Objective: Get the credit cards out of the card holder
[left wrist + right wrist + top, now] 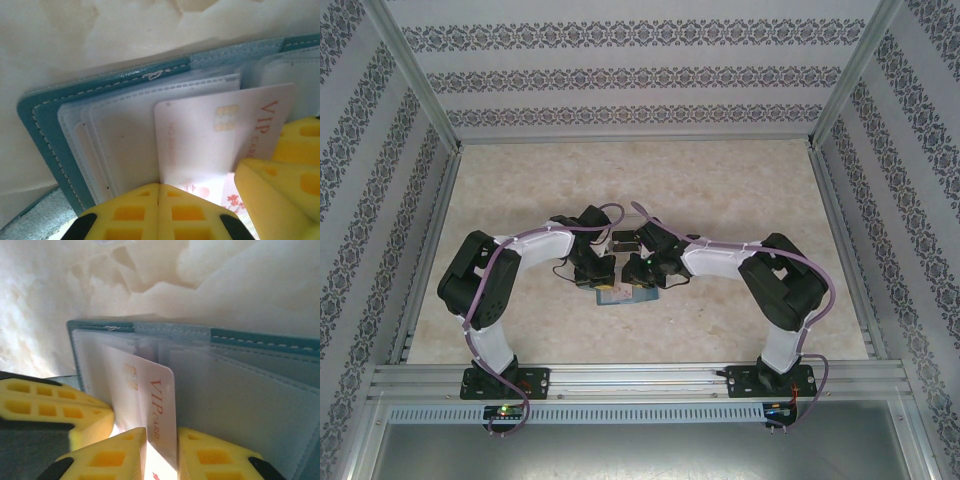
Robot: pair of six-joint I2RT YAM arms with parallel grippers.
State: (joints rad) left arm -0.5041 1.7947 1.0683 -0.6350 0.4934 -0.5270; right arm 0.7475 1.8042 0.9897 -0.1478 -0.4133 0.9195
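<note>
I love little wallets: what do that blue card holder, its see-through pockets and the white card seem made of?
Card holder: teal leather or imitation, faintly grained, white stitching along the edge.
Pockets: likely thin frosted clear plastic, layered edges showing through.
VIP card: probably stiff smooth white plastic, gold chip, red print.

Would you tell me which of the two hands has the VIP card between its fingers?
The right hand: the VIP card runs between its yellow fingers, while the left hand has its fingers pressed together.

"VIP CARD" on pale card (pixel 160 405)
</note>
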